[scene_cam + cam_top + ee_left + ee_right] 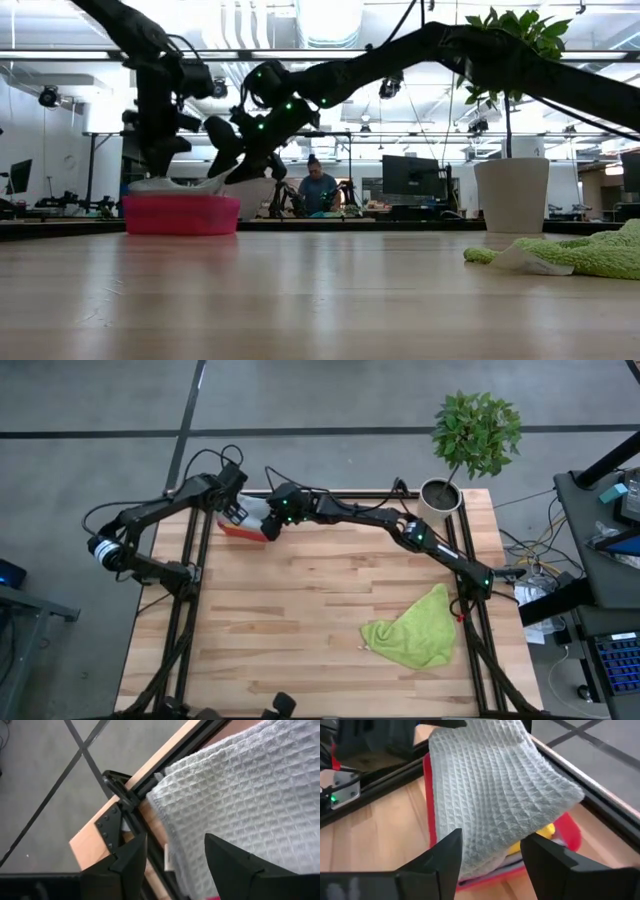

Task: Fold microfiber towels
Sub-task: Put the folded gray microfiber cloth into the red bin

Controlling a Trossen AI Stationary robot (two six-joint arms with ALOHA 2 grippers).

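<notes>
A grey waffle-weave microfiber towel lies folded on top of the pink-red bin at the table's far left, and its edge hangs over the bin's wall. A yellow towel peeks out from under it. My left gripper hovers open just above the grey towel's left edge. My right gripper hovers open over the towel's right side. Neither gripper touches the towel. A lime green towel lies crumpled on the table at the near right.
A potted plant stands at the table's far right corner. Black frame rails run along the left and right edges. Bare wooden tabletop stretches between the bin and the green towel. A person sits in the room beyond the table.
</notes>
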